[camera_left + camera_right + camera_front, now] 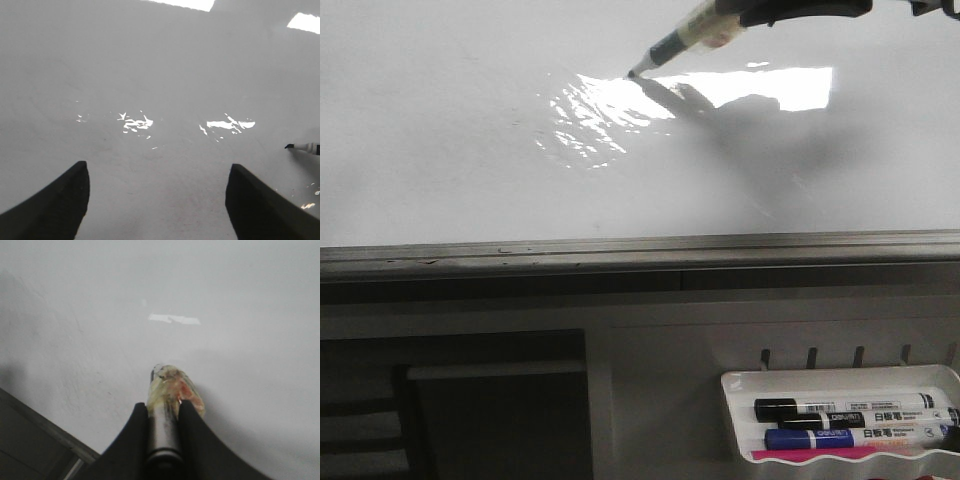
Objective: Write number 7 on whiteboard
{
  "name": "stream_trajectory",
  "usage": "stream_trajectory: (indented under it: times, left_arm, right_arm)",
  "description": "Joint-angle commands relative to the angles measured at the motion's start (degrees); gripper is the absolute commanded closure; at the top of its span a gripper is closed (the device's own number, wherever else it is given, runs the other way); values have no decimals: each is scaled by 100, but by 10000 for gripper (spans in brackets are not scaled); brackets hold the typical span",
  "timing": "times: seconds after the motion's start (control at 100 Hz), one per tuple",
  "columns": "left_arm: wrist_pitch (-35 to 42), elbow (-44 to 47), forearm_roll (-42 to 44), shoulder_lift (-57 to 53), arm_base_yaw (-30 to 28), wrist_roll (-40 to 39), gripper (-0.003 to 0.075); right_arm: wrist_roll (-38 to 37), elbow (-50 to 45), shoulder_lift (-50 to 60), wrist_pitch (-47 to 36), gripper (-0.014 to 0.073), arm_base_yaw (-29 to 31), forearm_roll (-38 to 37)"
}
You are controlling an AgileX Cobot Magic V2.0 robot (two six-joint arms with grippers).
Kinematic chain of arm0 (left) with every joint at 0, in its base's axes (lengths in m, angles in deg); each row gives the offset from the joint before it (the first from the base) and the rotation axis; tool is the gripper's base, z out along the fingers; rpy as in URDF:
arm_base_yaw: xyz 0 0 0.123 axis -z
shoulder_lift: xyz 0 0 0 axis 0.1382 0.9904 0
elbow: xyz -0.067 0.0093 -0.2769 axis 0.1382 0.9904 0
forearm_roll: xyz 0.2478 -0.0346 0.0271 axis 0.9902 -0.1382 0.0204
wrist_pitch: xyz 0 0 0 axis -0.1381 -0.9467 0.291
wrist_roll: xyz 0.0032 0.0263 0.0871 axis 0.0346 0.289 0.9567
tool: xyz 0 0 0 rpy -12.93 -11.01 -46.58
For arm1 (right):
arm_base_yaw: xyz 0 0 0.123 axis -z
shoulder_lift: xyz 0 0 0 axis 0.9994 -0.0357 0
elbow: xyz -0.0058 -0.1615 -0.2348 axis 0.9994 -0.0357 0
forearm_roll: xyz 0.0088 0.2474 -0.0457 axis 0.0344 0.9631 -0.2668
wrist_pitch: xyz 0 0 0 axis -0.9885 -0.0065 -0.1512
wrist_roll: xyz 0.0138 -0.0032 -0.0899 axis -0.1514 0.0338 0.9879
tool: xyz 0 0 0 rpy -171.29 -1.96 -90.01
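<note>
The whiteboard [440, 150] fills the upper front view, glossy with a bright glare patch; it also shows in the left wrist view [160, 60] and the right wrist view [225, 290]. No drawn 7 shows on it. My right gripper [163, 407] is shut on a black marker [682, 42], which reaches in from the top right. The marker tip [634, 73] is at the board surface; touching or just above, I cannot tell. The tip also shows in the left wrist view [290, 146]. My left gripper [157, 172] is open and empty over the board.
The board's grey metal lower edge [620, 250] runs across the front view. A small white marker tray [740, 385] at the bottom right holds several markers, black [840, 408] and blue [820, 438]. A dark recess lies at the bottom left.
</note>
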Motion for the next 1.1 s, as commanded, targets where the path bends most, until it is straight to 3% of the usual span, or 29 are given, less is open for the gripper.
stream_trajectory:
  times: [0.0, 0.34, 0.83, 0.95, 1.09]
  left_arm:
    - [405, -150, -96, -56, -9, -40, 212]
    - [405, -150, -96, -56, -9, -40, 230]
    - [395, -150, -96, -56, -9, -40, 230]
    - [352, -160, -96, -56, 53, -28, 230]
    - [312, -221, -96, -56, 485, 305, 230]
  right_arm:
    - [115, -9, 319, -884, 656, 51, 184]
    - [115, -461, 697, -1188, 656, 51, 119]
    - [-366, -1381, 885, 101, 656, 51, 119]
    - [-660, -1391, 1329, 470, 655, 51, 51]
    - [-1730, -1272, 1582, 976, 655, 51, -973]
